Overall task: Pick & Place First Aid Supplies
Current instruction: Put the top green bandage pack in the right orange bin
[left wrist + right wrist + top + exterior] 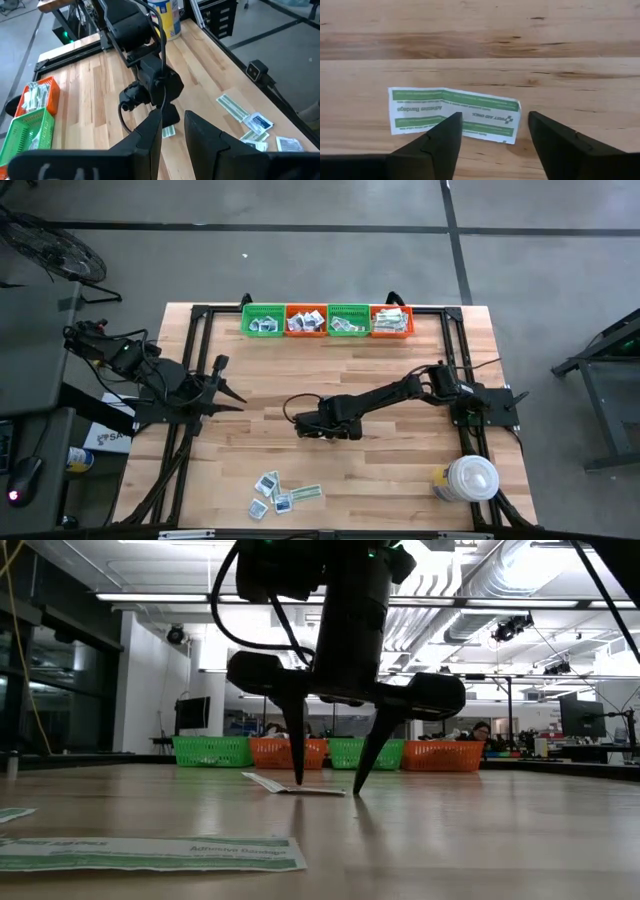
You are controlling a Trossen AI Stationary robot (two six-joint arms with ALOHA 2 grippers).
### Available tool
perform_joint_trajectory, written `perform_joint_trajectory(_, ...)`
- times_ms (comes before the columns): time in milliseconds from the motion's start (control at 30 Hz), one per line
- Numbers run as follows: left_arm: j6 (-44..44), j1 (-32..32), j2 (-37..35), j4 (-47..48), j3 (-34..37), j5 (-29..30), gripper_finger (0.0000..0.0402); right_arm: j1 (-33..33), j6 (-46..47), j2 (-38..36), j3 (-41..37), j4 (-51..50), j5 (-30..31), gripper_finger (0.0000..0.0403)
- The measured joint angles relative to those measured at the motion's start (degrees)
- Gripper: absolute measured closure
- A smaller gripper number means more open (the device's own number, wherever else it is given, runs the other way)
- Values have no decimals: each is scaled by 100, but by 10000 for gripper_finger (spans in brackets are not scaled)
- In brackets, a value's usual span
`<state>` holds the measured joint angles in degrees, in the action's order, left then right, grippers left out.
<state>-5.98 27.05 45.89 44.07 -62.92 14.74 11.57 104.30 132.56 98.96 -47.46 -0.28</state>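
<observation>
Your left end effector hangs over the left side of the counter. Its two fingers sit close together with a thin gap between them, and they hold nothing. That arm is folded and held up and points toward the middle of the counter.

Your right end effector is down at the middle of the counter. Its fingers are spread wide, with the tips at the wood. One narrow green and white bandage strip lies flat on the counter there. One finger tip is over the near edge of the strip, and the other tip is just past the strip's end. The strip is not pinched. The right arm reaches long and low from the right side toward the middle.

More small packets lie in a bunch near the front edge of the counter. Four baskets, green and orange, stand in a row along the back edge, with packets inside.
</observation>
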Motion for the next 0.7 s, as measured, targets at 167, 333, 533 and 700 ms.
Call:
perform_joint_trajectory(167,-2,0,0,33,0,4,321,-9,16,26,0,-140,-78,220)
perform_joint_trajectory(333,24,0,0,131,0,75,321,-26,-153,32,-2,-223,-261,257)
perform_joint_trajectory(533,26,0,0,151,0,76,321,-26,-288,59,-4,-147,-448,251)
perform_joint_trajectory(700,26,0,0,153,0,89,321,11,-355,59,-4,-100,-398,208)
